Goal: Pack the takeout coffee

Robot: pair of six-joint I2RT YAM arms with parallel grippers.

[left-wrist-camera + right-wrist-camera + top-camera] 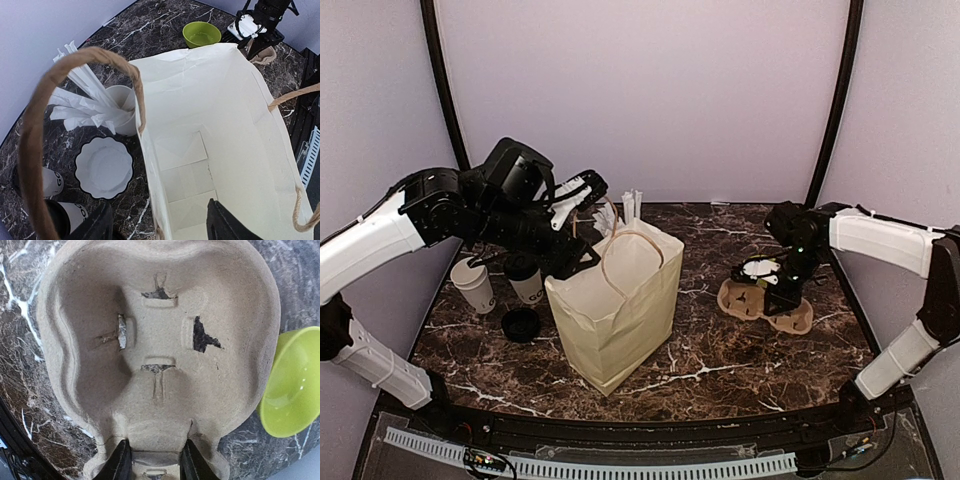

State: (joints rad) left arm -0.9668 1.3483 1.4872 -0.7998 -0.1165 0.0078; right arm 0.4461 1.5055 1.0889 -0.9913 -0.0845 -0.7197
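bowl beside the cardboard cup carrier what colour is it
The bowl is lime green, clearest in the left wrist view.

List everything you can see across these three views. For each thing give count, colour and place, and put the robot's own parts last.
paper bag: one, cream with brown rope handles, centre of the table, open
coffee cups: three, white with black lettering, left of the bag
loose lid: one, black, on the table in front of the cups
straw cup: one, white, holding white wrapped straws, beside the bag
scalloped bowl: one, white, between the straw cup and the coffee cups
green bowl: one, lime green, next to the carrier
cup carrier: one, brown pulp, right side, empty
table: one, dark brown marble, white veins
left tool: one, black, open astride the bag's wall
right tool: one, black, shut on the carrier's edge
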